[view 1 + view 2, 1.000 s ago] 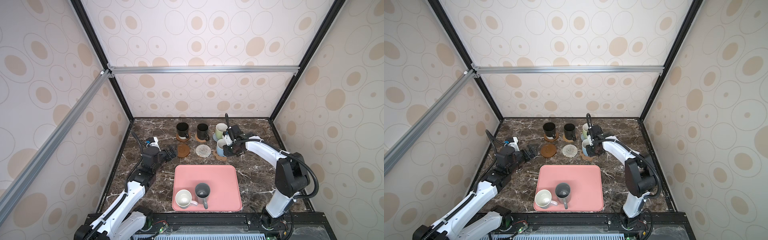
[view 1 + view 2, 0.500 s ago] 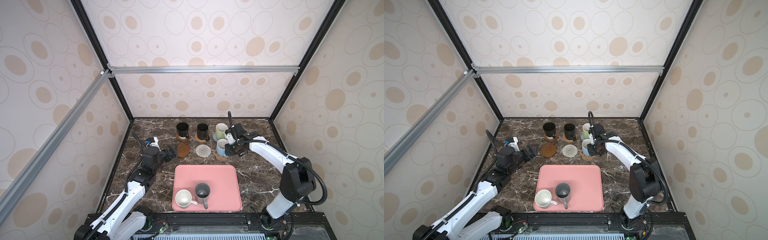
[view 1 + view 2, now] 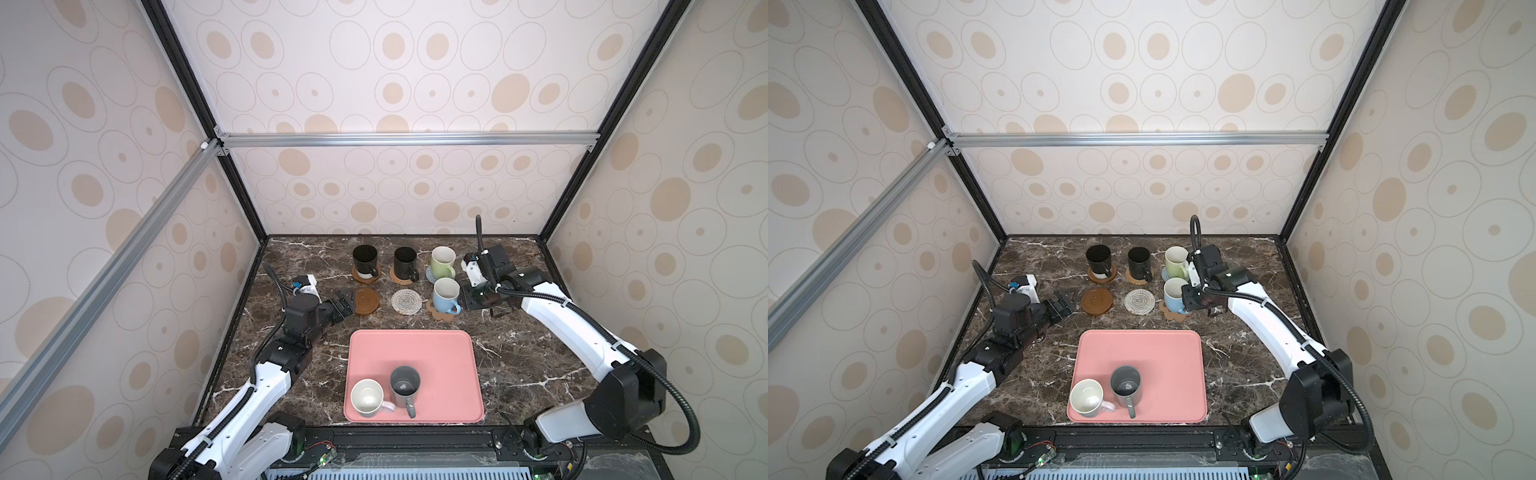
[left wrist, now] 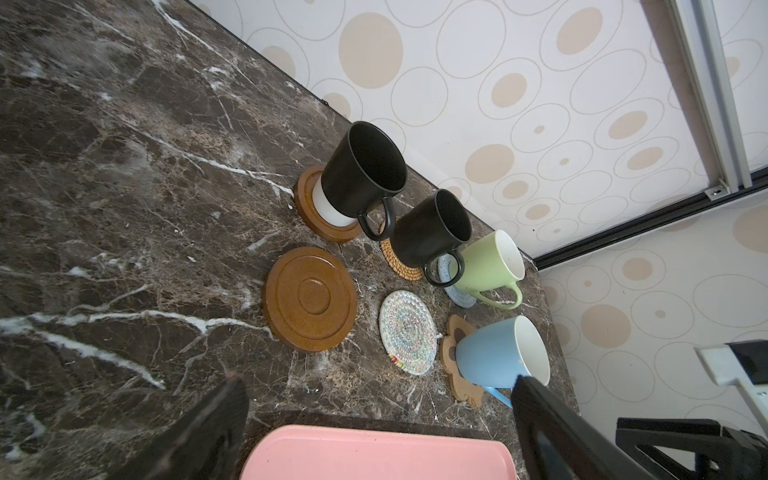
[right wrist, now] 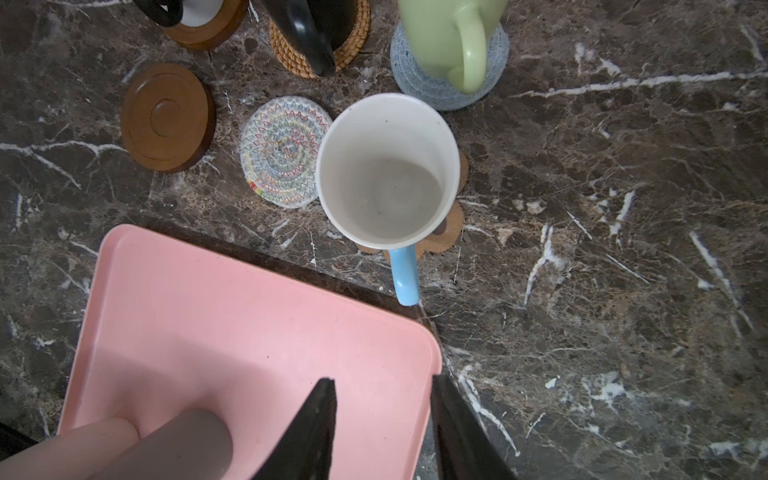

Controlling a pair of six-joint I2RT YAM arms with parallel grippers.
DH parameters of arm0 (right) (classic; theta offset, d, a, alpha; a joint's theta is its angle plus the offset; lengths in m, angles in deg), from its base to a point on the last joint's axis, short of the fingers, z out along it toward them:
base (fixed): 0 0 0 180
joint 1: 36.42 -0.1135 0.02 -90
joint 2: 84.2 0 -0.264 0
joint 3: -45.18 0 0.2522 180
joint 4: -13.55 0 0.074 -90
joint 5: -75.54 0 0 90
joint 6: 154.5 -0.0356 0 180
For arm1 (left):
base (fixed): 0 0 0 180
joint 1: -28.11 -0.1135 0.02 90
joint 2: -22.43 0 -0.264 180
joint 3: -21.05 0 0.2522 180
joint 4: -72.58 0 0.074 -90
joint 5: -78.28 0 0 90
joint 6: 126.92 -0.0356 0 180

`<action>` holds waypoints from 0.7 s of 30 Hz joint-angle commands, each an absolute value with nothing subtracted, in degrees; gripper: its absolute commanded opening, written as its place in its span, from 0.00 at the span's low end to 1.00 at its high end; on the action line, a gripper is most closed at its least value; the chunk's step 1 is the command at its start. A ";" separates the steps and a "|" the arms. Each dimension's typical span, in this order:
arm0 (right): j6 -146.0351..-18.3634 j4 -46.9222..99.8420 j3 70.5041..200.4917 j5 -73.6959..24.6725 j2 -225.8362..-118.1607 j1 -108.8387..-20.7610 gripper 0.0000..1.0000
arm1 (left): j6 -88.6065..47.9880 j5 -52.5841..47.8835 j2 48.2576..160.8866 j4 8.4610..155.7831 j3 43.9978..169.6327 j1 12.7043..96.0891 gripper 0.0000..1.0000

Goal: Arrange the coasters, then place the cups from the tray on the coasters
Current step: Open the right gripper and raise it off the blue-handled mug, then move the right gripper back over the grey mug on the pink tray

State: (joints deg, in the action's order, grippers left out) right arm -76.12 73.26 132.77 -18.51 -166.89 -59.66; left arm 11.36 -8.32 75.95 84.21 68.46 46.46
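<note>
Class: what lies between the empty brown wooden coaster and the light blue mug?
The whitish woven coaster, itself empty, lies between them; both top views show it.

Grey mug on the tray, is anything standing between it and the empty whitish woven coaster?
Nothing visible. Between the grey mug and the whitish woven coaster lie only bare tray and marble tabletop. The light blue mug stands close beside that coaster, so clearance there looks tight.
</note>
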 commanded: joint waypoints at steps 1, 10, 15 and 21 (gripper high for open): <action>-78.24 75.33 131.24 -19.76 -164.81 -60.30 0.42 | 12.21 -8.61 76.31 82.87 68.65 45.95 1.00; -80.89 76.62 129.22 -20.13 -162.30 -63.00 0.42 | 12.29 -8.64 76.31 83.00 68.52 45.95 1.00; -81.63 77.66 128.59 -18.79 -161.81 -64.82 0.42 | 12.37 -8.47 76.65 82.69 68.56 45.95 1.00; -83.20 77.79 128.49 -19.63 -160.86 -66.57 0.42 | 12.45 -8.08 77.45 82.31 68.74 45.90 1.00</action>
State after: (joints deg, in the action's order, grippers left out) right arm -81.80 76.26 128.99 -19.41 -162.72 -65.50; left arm 11.71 -8.17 77.08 83.73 68.46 46.46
